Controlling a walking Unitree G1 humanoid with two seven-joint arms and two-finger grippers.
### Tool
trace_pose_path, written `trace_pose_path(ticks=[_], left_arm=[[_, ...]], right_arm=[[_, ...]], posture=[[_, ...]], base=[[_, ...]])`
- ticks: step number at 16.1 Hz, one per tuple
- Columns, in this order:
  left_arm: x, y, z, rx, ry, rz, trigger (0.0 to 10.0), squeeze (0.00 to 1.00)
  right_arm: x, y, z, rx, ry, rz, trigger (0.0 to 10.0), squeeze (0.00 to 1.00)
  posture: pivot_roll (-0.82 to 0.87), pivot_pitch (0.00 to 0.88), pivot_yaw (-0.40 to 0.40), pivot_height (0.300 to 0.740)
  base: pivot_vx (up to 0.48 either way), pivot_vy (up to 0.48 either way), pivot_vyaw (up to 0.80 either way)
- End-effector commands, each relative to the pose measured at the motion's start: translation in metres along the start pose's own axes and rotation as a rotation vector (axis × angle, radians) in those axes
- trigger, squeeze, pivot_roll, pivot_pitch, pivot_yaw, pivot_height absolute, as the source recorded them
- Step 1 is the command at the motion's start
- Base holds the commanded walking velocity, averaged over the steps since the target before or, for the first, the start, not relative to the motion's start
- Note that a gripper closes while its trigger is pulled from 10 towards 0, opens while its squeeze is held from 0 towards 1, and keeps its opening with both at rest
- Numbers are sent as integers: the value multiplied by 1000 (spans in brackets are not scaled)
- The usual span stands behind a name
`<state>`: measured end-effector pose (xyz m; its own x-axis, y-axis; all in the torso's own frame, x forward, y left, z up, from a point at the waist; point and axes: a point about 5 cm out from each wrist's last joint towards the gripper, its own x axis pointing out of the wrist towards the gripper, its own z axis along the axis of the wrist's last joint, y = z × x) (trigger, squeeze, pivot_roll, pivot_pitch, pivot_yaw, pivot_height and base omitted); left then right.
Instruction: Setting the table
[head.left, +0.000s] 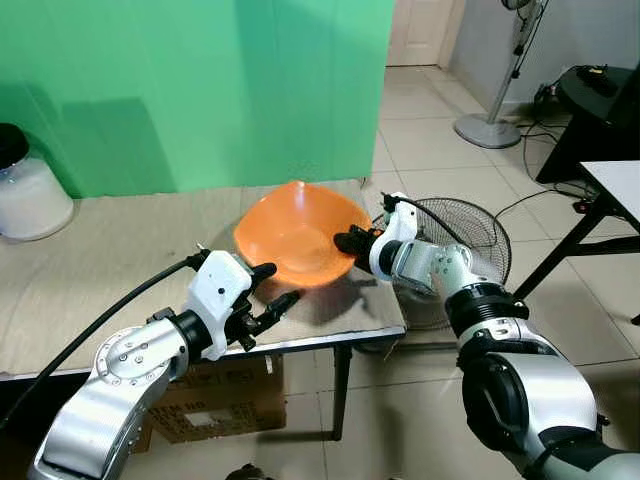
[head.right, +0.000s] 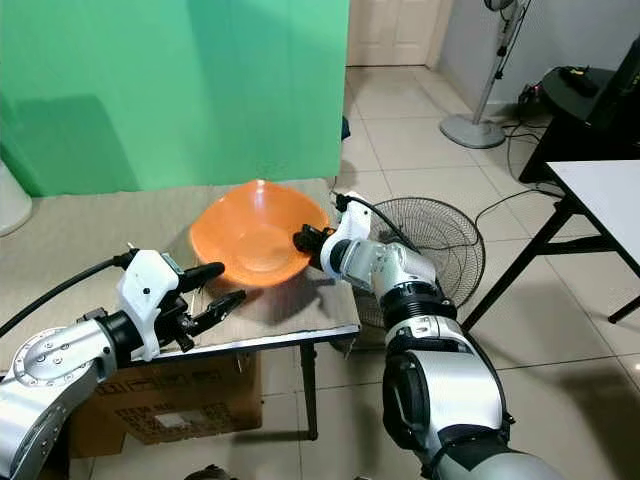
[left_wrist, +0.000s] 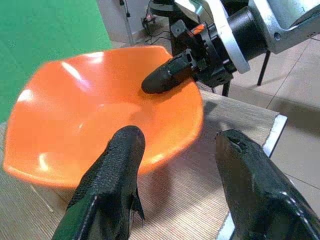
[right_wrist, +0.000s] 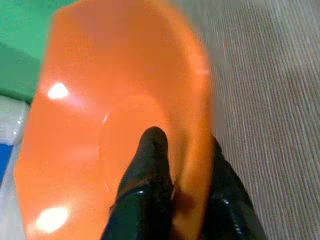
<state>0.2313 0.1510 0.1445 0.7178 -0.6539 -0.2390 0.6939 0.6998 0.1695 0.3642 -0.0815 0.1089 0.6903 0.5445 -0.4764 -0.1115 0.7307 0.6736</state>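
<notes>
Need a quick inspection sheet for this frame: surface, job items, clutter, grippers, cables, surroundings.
Surface: table with a beige woven cover, green backdrop behind it.
Job's things: orange bowl near the table's right end, tilted.
Clutter: white jar with a black lid at the table's far left.
Grippers: right gripper pinches the bowl's rim, one finger inside, one outside; left gripper open, near the bowl, jaws apart, touching nothing.
Cables: black cable along the left arm; cords on the floor at right.
Surroundings: cardboard box under the table, fan guard on the floor, standing fan, second table, door.
</notes>
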Motion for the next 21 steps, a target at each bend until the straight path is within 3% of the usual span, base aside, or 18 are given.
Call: trace_pose_path(ticks=[1, 5, 9, 12, 13, 14, 18, 21], left_arm=[[-1, 0, 2, 26, -8, -2, 10000, 0], [-1, 1, 2, 34, -15, 4, 10000, 0], [3, 4, 20, 50, -66, 57, 10000, 0], [4, 10, 27, 58, -93, 117, 10000, 0], [6, 12, 31, 57, -112, 136, 10000, 0], [9, 11, 36, 51, -140, 152, 10000, 0], [16, 14, 43, -2, -201, 261, 10000, 0], [22, 11, 41, -11, -190, 307, 10000, 0]], right_arm=[[0, 6, 9, -9, -24, 13, 0, 0], [-1, 8, 12, 14, -37, 24, 0, 0], [-12, 11, 34, 144, -139, 100, 0, 0], [-31, 16, 51, 16, -237, 180, 0, 0], [-46, 20, 58, -63, -302, 218, 0, 0], [-64, 21, 63, -205, -402, 199, 9804, 0], [-124, 20, 53, -483, -671, 42, 10000, 0], [-148, 13, 43, -508, -760, -66, 10000, 0]], posture=[[161, 0, 6, 740], [161, 0, 6, 740], [158, 0, 0, 740], [153, 0, -2, 740], [150, 0, -4, 740], [145, 0, -4, 740], [107, 0, 20, 740], [108, 0, 12, 740]], base=[[0, 0, 0], [0, 0, 0], [0, 0, 0], [0, 0, 0], [0, 0, 0], [0, 0, 0], [0, 0, -392], [0, 0, -800]])
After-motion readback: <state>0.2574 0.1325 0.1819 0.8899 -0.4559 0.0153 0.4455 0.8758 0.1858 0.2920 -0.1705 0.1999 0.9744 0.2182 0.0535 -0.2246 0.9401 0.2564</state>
